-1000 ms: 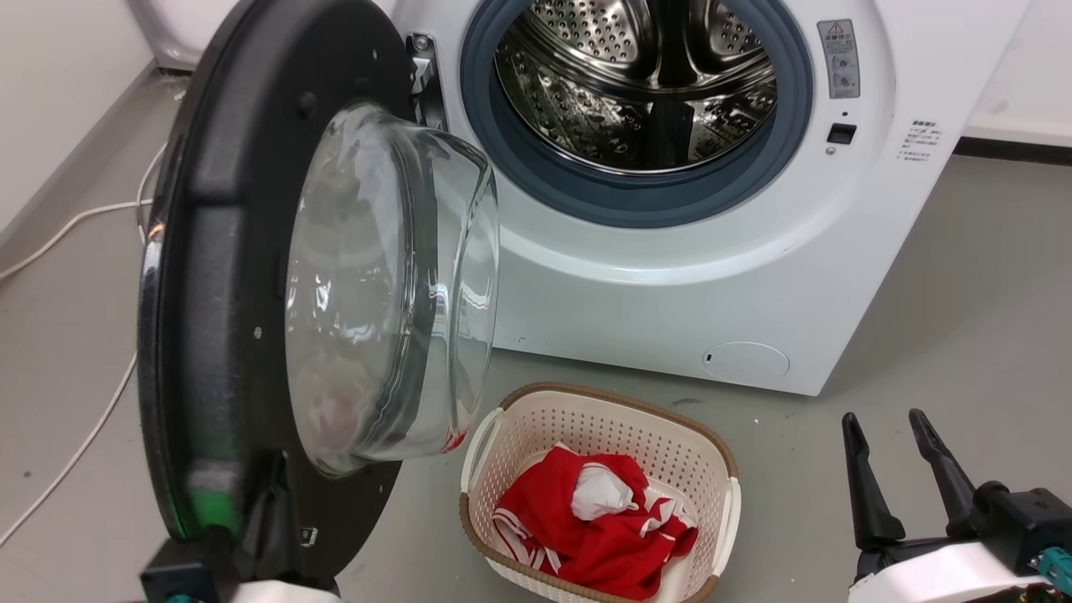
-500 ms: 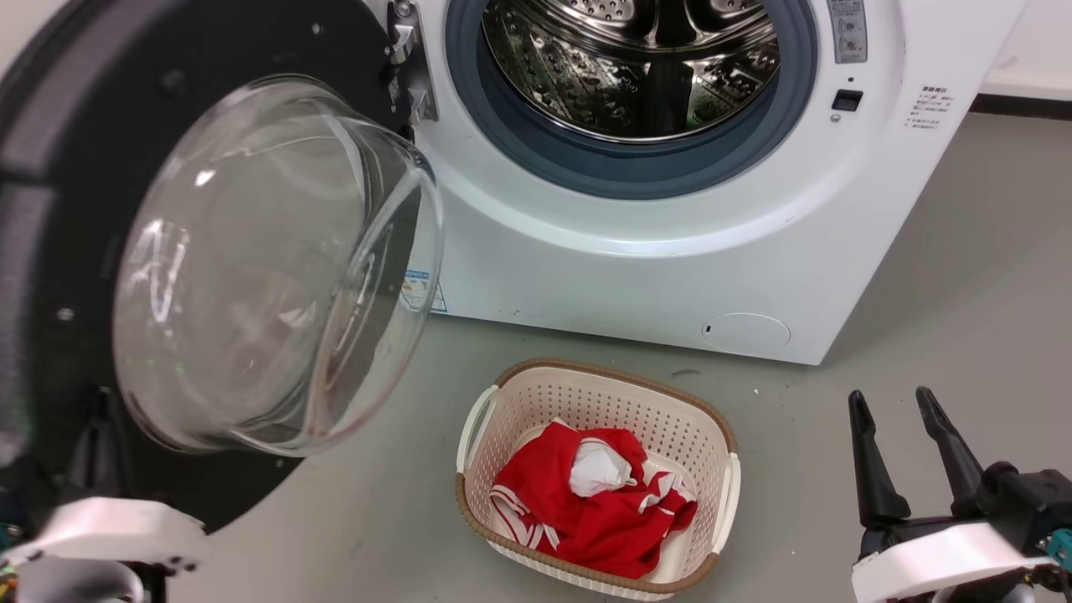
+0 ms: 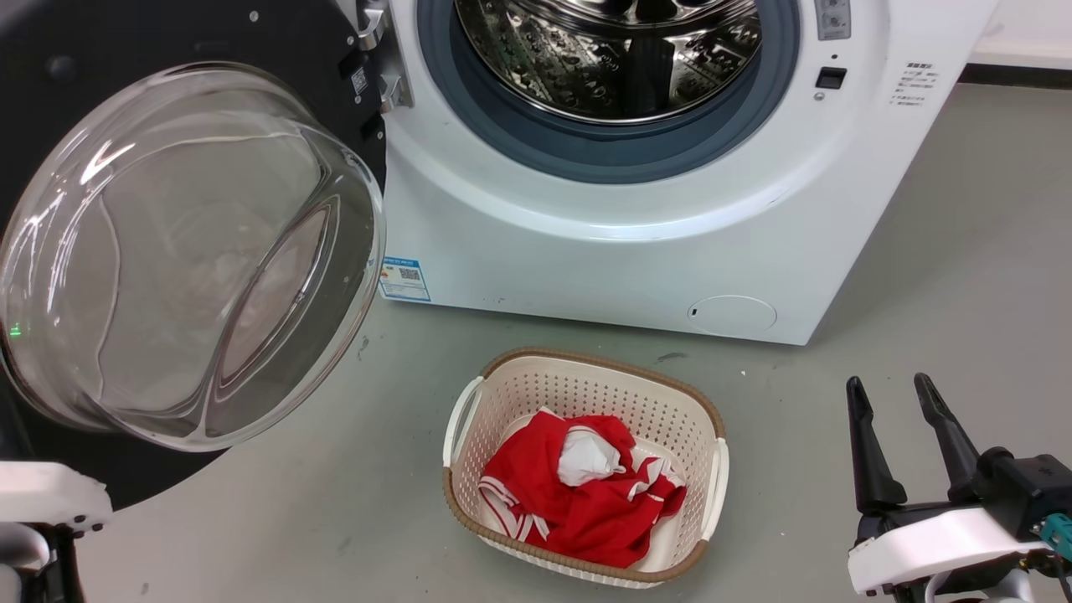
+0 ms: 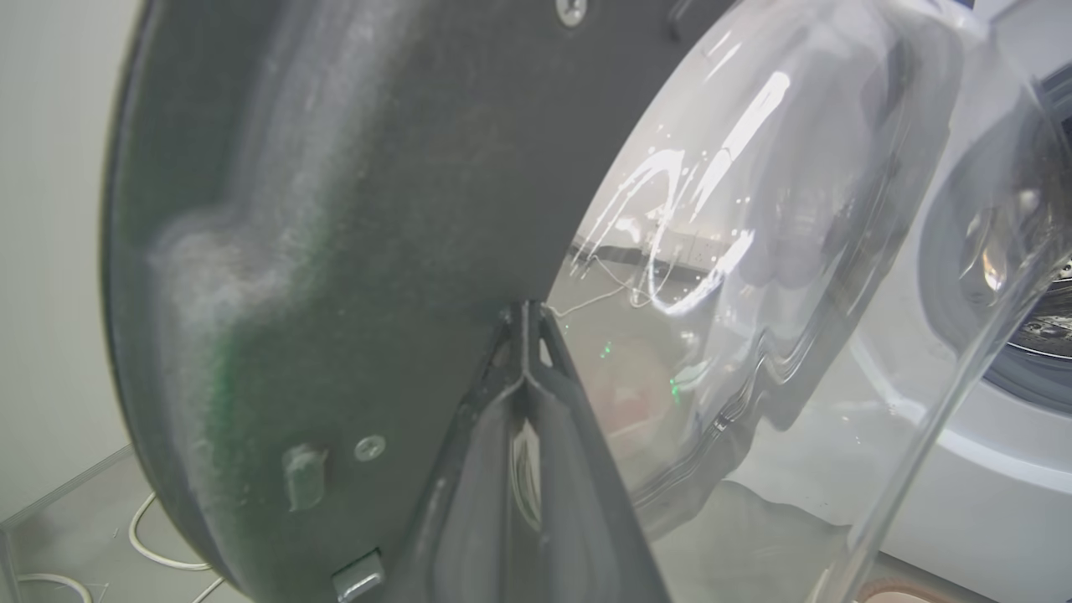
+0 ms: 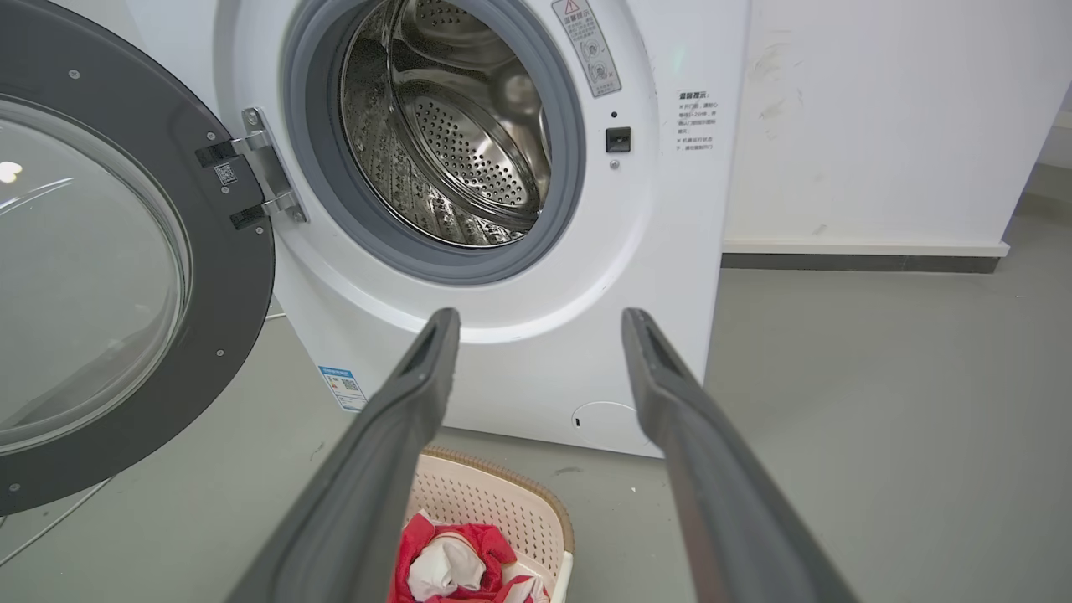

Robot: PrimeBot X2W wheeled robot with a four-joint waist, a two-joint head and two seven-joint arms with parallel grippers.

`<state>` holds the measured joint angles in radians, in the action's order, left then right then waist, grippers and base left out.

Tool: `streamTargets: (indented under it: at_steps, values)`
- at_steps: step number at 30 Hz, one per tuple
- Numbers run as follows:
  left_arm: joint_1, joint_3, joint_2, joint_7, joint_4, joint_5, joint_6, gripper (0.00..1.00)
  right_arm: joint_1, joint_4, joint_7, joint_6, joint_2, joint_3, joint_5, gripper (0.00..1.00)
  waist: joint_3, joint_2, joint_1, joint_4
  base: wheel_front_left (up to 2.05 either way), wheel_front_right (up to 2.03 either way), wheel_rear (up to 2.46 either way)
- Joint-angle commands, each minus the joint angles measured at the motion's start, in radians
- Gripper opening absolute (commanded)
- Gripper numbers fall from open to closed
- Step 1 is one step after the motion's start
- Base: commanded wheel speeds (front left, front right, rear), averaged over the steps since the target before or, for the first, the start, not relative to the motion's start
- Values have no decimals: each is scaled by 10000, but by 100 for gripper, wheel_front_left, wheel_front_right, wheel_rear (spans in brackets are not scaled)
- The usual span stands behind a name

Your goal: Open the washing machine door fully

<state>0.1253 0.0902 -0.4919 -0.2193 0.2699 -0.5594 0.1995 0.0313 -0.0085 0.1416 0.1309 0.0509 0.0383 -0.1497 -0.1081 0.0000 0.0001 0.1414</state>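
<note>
The washing machine door [image 3: 251,50], black-rimmed with a bulging clear glass bowl [image 3: 184,251], stands swung far out to the left of the white washing machine [image 3: 636,251]. The steel drum [image 3: 611,50] lies exposed. In the left wrist view my left gripper [image 4: 525,311] is shut, its tips against the door's dark inner face [image 4: 352,209] at the bowl's edge. My left forearm [image 3: 42,498] shows at the lower left of the head view. My right gripper [image 3: 894,392] hangs open and empty at the lower right, well away from the machine. In the right wrist view, the right gripper [image 5: 540,322] points at the machine's front [image 5: 670,251], the door [image 5: 234,276] to its left.
A cream basket [image 3: 712,469] holding a red and white garment [image 3: 578,494] sits on the grey floor just before the machine. A white cable [image 4: 159,544] runs along the floor behind the door. A white wall [image 5: 879,126] stands to the machine's right.
The door has swung further open to the left, with my left arm following it. The head camera has shifted too. The right gripper stays open in place.
</note>
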Motion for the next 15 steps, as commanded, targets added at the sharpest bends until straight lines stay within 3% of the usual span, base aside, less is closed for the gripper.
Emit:
streamTargets:
  at_steps: [1, 7, 15]
  values:
    - [99, 117, -88, -122, 254, -52, -51, 0, -99, 40, 69, -3, -18, -27, -11, 100, 66, 0, -1, -65, 0, 0, 0]
    - [-422, 198, 216, -378, 215, 170, -53, 0, 44, 180, 168, -3, -18, -80, -207, 100, 285, 0, -1, -217, 0, 0, 0]
    - [-1693, -177, 1094, -463, -1604, 925, 306, 0, 176, 190, 121, -5, -16, -109, -163, 100, 567, 0, -1, -349, 0, 0, 0]
